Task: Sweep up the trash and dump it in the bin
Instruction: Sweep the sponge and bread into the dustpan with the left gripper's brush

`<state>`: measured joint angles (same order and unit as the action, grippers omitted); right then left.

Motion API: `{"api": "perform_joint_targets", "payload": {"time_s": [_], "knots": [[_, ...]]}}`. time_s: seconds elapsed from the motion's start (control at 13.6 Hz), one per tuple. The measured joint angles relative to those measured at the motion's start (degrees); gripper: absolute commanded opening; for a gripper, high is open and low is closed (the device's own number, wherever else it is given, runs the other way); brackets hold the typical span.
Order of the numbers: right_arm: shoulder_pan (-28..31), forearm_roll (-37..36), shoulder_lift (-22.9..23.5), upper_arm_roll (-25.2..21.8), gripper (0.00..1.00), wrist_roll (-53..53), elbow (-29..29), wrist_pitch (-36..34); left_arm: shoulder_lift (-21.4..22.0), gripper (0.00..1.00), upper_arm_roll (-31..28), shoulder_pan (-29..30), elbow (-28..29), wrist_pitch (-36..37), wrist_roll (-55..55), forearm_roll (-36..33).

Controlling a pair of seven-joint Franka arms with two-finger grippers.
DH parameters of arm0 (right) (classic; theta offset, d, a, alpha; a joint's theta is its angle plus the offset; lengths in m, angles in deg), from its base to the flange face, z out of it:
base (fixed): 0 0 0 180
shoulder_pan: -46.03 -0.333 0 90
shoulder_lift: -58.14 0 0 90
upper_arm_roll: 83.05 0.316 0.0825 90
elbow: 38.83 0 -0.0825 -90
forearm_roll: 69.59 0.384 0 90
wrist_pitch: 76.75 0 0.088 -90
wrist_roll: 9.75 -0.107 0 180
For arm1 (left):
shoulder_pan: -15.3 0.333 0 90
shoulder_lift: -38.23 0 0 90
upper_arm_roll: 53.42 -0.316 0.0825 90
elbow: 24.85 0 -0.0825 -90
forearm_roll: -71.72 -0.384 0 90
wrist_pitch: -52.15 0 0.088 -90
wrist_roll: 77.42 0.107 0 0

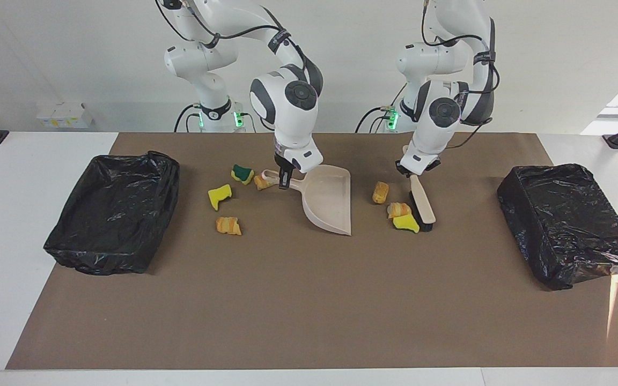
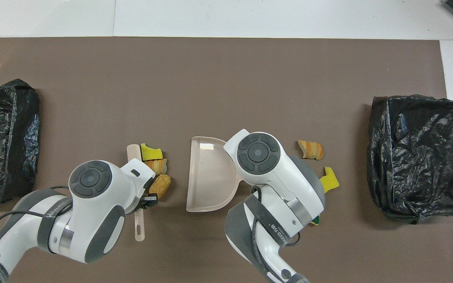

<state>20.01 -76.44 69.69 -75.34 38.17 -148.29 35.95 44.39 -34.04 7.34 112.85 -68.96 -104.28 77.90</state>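
Brown surface (image 1: 309, 311): left gripper (image 1: 412, 172) clamping brush (image 1: 421, 206) against trash (image 1: 401, 216), right gripper (image 1: 284, 179) gripping dustpan (image 1: 329, 206) to catch.

bin (image 2: 2, 137) cut off, green sponge (image 2: 316, 221) mostly hidden

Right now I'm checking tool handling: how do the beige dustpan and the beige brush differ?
The wide beige plastic dustpan is a scoop lying empty in the right pincer; the slim beige brush is a stick, its dark bristles against the yellow sponge scrap, in the left pincer. Both are held by their handles.
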Motion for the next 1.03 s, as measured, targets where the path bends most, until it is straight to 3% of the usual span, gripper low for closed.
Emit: {"api": "perform_joint_targets", "payload": {"time_s": [0.37, 0.66, 0.81, 1.03], "knots": [[0.0, 0.0, 0.0, 0.0, 0.00, 0.0, 0.0, 0.0, 0.2, 0.00, 0.1, -10.1, -0.7, -4.3, -2.5, 7.8], [0.0, 0.0, 0.0, 0.0, 0.00, 0.0, 0.0, 0.0, -1.7, 0.00, 0.1, -16.2, -2.1, -10.4, -2.7, 9.3], [0.0, 0.0, 0.0, 0.0, 0.00, 0.0, 0.0, 0.0, -3.3, 0.00, 0.1, -17.3, -5.1, -10.1, -2.8, 9.4], [0.0, 0.0, 0.0, 0.0, 0.00, 0.0, 0.0, 0.0, -3.6, 0.00, -0.9, -16.7, -9.8, -2.9, -2.8, 9.4]]}}
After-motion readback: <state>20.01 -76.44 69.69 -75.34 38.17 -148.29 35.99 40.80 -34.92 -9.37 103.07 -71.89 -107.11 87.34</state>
